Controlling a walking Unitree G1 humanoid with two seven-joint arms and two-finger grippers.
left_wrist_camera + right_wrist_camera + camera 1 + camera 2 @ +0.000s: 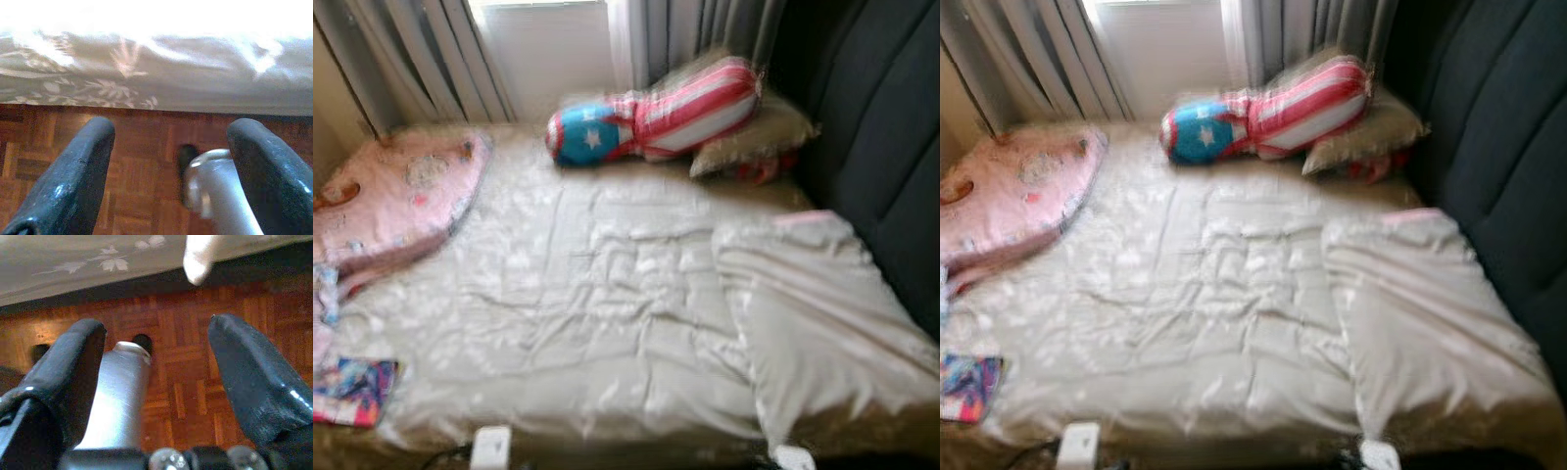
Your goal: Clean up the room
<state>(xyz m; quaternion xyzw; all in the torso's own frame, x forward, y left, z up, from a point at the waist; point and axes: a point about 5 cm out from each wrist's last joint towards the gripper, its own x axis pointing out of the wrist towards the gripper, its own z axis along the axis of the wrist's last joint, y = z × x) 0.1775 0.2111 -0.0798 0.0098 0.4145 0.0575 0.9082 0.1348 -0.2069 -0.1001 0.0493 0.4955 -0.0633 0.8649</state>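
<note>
Grey curtains [421,59], dark headboard [891,137]

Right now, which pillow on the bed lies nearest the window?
The striped pillow, red and white with a blue starred end, lies below the window. The pink blanket lies left; the white pillow right, nearer the robot.

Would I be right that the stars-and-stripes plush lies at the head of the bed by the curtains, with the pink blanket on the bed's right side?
Not quite: the pink blanket lies on the bed's left side, as the left eye view shows. The stars-and-stripes plush does lie by the curtains.
</note>
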